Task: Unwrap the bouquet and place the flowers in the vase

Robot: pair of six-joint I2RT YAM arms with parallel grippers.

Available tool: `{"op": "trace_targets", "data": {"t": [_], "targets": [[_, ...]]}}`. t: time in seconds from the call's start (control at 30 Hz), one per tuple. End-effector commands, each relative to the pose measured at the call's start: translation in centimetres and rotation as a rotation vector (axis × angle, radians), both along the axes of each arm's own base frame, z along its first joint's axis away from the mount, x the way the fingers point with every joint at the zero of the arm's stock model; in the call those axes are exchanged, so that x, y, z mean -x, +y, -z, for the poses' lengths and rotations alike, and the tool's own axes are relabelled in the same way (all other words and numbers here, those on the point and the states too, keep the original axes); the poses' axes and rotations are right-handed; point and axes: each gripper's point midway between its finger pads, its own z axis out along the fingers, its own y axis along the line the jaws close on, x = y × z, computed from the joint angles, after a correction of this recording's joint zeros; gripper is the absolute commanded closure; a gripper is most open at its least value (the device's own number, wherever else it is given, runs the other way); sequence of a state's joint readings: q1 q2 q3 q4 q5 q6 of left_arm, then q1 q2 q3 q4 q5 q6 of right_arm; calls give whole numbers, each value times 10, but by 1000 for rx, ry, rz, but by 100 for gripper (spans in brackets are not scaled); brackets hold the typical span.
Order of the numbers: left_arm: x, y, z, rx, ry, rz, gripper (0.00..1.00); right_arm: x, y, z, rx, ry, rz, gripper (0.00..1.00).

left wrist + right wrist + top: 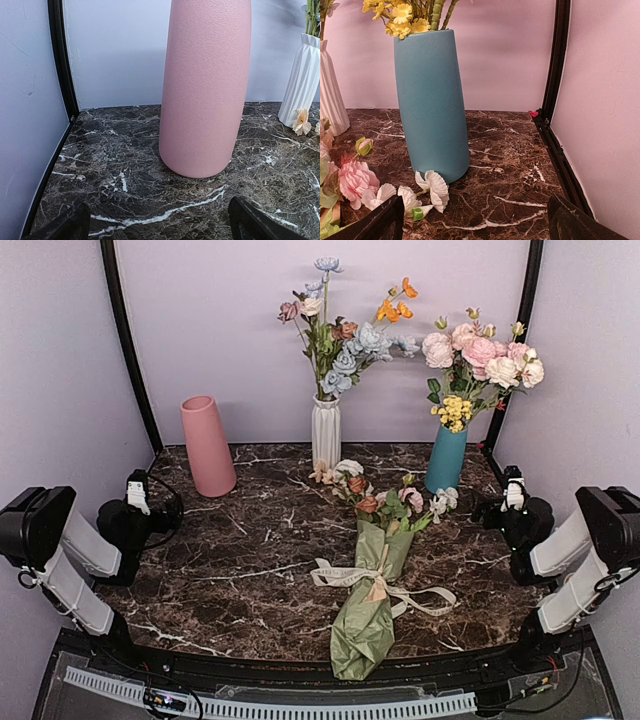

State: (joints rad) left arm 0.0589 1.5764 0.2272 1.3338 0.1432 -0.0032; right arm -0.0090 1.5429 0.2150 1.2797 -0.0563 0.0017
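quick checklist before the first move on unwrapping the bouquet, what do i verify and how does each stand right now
1. Left hand open and empty: ok.
2. Right hand open and empty: ok.
3. Olive-green paper-wrapped bouquet of small pink, white and peach flowers lying flat between the arms, nothing on it: ok.
4. Cream ribbon exposed on top of the wrap: ok.
5. Tall matte pink vase upright, nothing sticking out: ok.
6. Room between blooms and teal blue vase: not ok, white blooms lie right at its foot.
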Motion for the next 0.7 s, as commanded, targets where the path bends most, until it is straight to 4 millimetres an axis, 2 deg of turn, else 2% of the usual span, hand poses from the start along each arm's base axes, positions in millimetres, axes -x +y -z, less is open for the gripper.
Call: {"op": "trace_targets", "data": {"t": [0.0,0.4,0.53,0.67], "targets": [[-4,-1,-11,-11,-37,14,1,-2,0,-15,-7,-55,-4,1],[-3,-1,-10,-11,-33,13,1,-2,0,-15,-6,-55,-5,1],[-1,-1,-27,-14,-59,10,1,-7,3,-18,0,-46,-12,1],[1,1,-45,-13,-55,2,1,-18,26,-19,59,12,-115,1]]}}
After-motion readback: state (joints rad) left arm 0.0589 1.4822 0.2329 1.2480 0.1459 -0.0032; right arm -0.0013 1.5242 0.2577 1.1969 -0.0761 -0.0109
